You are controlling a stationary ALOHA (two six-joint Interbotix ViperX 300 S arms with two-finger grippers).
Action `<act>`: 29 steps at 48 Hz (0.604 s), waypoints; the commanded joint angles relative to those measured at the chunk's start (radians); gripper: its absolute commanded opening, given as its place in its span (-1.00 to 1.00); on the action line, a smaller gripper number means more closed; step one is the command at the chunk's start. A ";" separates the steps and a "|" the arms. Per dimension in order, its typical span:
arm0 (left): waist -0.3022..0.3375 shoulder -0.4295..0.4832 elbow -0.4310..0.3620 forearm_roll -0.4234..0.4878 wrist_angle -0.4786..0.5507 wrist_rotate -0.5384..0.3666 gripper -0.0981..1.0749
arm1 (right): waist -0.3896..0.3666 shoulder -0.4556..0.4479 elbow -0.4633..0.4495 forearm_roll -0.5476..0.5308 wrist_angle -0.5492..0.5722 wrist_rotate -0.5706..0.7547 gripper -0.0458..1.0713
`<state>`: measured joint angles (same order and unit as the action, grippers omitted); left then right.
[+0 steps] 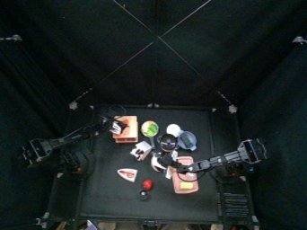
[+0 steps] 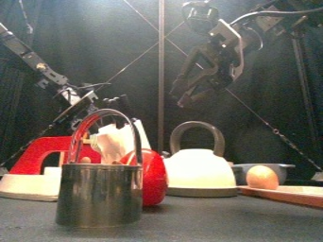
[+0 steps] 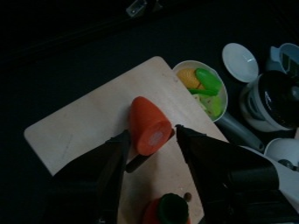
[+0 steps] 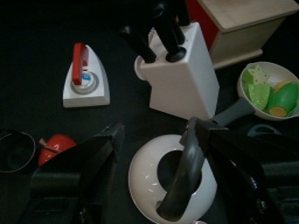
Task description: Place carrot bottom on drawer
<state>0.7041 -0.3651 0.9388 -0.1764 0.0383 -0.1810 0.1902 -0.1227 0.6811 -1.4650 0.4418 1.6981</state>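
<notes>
Left wrist view showed the carrot bottom (image 3: 149, 129), a smooth orange cone with a paler flat cut face, lying on the flat matte top of the drawer (image 3: 87, 131), an orange-tan rectangular box; the left gripper (image 3: 152, 150) hung over it with its black jaws spread, one on either side of the carrot piece and not pinching it; just past the drawer's far corner sat a round pale bowl (image 3: 208, 87) of glossy green and yellow pieces. In the top view the drawer (image 1: 122, 128) stood near the bench's far left corner. The right gripper (image 4: 149, 144) hovered above a white kettle (image 4: 176, 179), rounded and smooth with a dark arched handle; its jaws stood apart and held nothing; beside the kettle rose a pale block (image 4: 184, 77) with black handles sticking out, and further off lay a white iron (image 4: 84, 79) with a red handle.
</notes>
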 commanded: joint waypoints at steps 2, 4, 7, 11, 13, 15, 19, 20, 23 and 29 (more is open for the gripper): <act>0.000 -0.028 -0.005 0.026 -0.018 0.002 0.69 | -0.002 -0.015 -0.011 -0.002 0.002 0.002 0.81; -0.002 -0.031 -0.005 0.032 -0.017 0.000 0.72 | -0.002 -0.015 -0.012 -0.002 0.002 0.000 0.81; -0.002 -0.032 -0.005 0.032 -0.018 0.000 0.77 | -0.002 -0.015 -0.012 -0.002 0.002 0.000 0.81; -0.002 -0.035 -0.003 0.031 -0.031 0.000 0.81 | -0.002 -0.015 -0.011 -0.002 0.002 0.000 0.81; -0.002 -0.035 -0.002 0.032 -0.040 0.000 0.81 | -0.002 -0.015 -0.011 -0.002 0.002 0.000 0.81; -0.002 -0.035 0.000 0.032 -0.048 0.000 0.81 | -0.002 -0.015 -0.011 0.000 0.002 0.000 0.81; -0.002 -0.035 0.002 0.034 -0.054 0.000 0.81 | -0.002 -0.015 -0.011 0.002 0.002 -0.003 0.81; -0.002 -0.035 0.002 0.034 -0.054 0.000 0.81 | -0.002 -0.015 -0.011 0.003 -0.002 -0.005 0.81; -0.002 -0.037 0.005 0.034 -0.052 0.000 0.81 | 0.000 -0.015 -0.012 0.008 -0.003 -0.006 0.81; -0.002 -0.038 0.006 0.035 -0.055 0.003 0.81 | 0.003 -0.015 -0.015 0.018 -0.005 -0.006 0.81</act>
<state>0.7026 -0.3958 0.9572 -0.1457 -0.0077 -0.1810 0.1917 -0.1227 0.6811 -1.4542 0.4387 1.6935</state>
